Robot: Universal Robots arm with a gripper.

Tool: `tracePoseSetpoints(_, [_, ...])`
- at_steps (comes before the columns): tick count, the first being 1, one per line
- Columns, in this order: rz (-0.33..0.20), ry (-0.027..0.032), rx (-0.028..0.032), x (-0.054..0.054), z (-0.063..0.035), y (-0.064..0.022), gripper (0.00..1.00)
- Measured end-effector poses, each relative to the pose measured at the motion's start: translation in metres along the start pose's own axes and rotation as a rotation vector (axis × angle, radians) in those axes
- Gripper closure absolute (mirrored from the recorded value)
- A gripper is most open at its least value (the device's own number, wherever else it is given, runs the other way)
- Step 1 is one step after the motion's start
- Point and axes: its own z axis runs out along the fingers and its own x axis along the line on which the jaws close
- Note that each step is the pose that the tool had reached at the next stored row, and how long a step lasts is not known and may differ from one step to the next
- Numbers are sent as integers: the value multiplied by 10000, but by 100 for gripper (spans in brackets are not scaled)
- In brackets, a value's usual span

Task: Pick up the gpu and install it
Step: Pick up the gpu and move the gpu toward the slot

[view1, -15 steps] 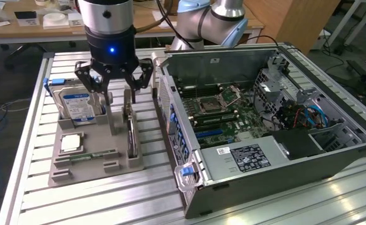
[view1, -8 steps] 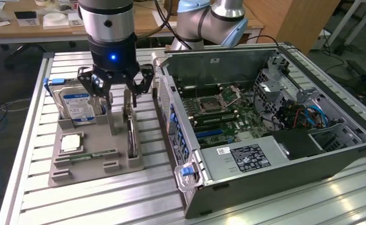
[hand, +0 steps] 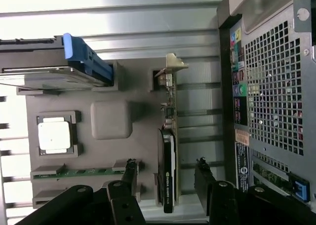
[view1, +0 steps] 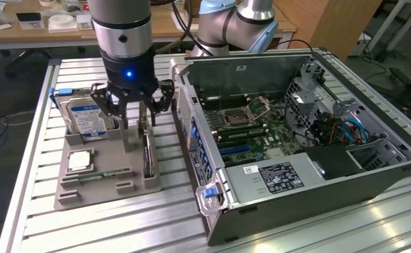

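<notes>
Claw (hand: pixel 165 163) spread wide, astride the gpu (hand: pixel 168 185) upright on its edge in the grey holder (hand: pixel 111 119)

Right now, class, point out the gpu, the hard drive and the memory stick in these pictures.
gpu (hand: pixel 168 170), wrist view, on its dark body.
hard drive (view1: pixel 88 118), exterior view, on its blue-white label.
memory stick (hand: pixel 81 172), wrist view, on its green board.

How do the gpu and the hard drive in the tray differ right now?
The gpu is a thin dark card with a silver bracket; the hard drive is a thicker silver block with a blue-white label. The open end effector hangs over the gpu; the hard drive stands beside it, clear. Both stand on edge in the gray tray.
</notes>
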Motion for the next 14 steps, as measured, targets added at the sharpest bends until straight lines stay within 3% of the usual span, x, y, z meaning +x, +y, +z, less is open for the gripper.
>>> tracePoseSetpoints(4, [2,53,3,-82,72,3,41])
tracePoseSetpoints(8, [-301,117,3,-87,144,-5,41])
tracePoseSetpoints(14, [-442,124,3,-84,252,-12,41])
